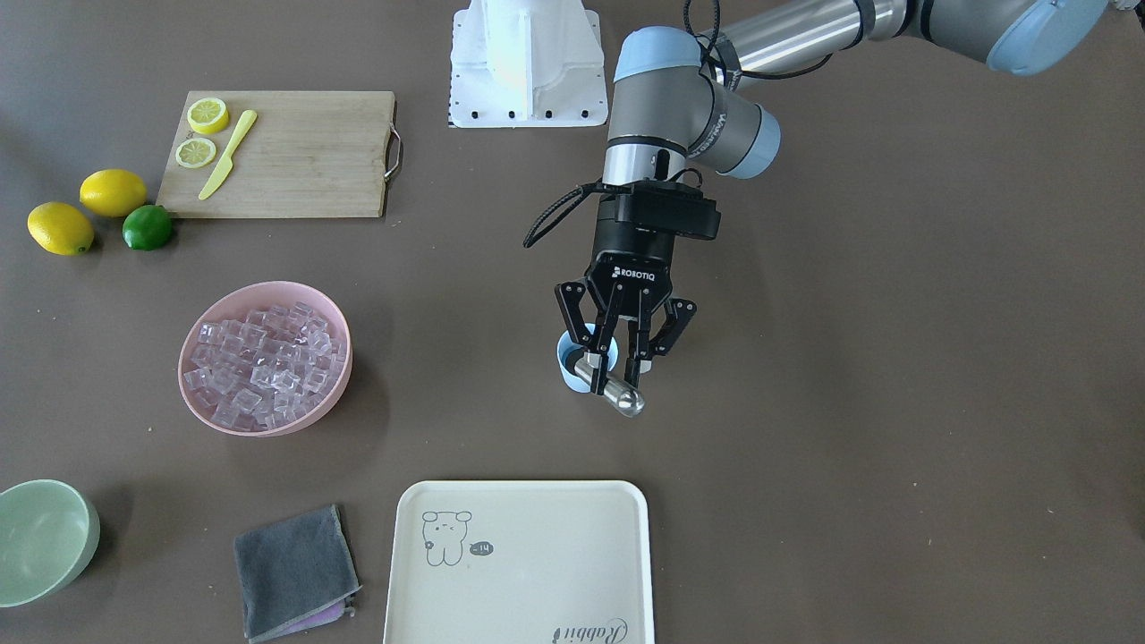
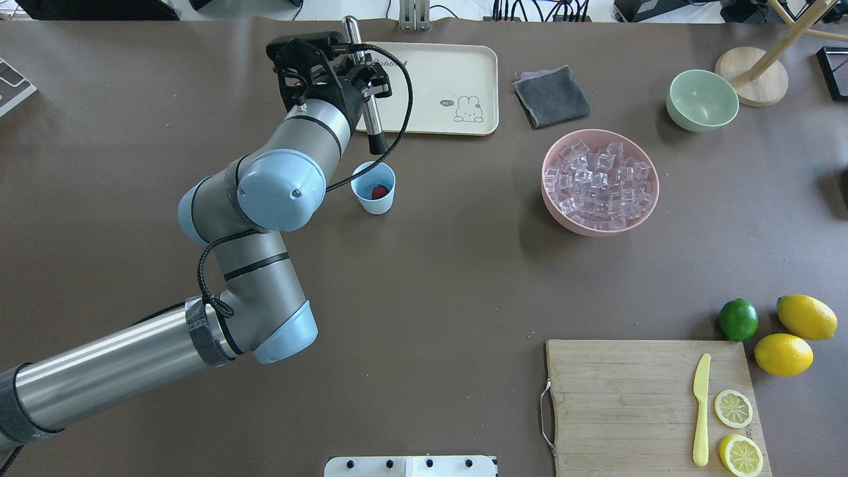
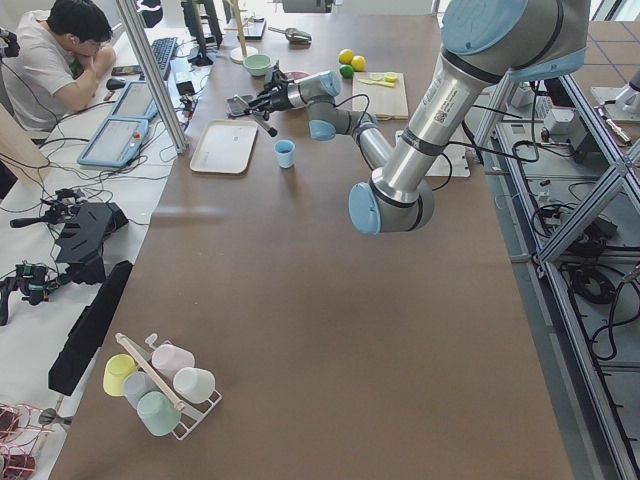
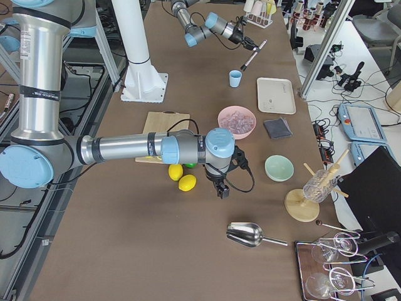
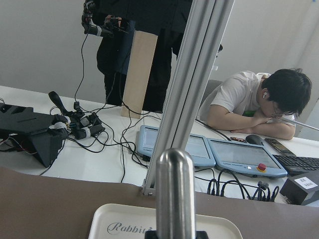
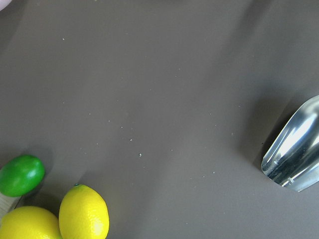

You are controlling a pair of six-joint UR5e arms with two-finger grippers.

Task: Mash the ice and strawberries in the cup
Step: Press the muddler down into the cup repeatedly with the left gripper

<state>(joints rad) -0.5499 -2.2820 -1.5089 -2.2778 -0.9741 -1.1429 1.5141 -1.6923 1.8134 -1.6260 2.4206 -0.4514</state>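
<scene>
The light blue cup (image 2: 374,197) stands on the table with one small red strawberry (image 2: 379,192) inside; I see no ice in it. In the front view the cup (image 1: 565,368) is mostly hidden behind my left gripper (image 1: 617,362). That gripper is shut on a steel muddler (image 2: 366,86), held tilted with its black lower end just above the cup's far rim. The ice (image 2: 599,180) fills the pink bowl (image 2: 555,211). My right gripper (image 4: 222,188) hovers near the lemons, far from the cup. It is open.
A cream tray (image 1: 519,572), a grey cloth (image 1: 295,572) and a pale green bowl (image 1: 40,541) lie on the operators' side. The cutting board (image 1: 304,161) carries lemon slices and a yellow knife; two lemons and a lime (image 1: 148,227) lie beside it. A metal scoop (image 6: 294,154) lies near the right gripper.
</scene>
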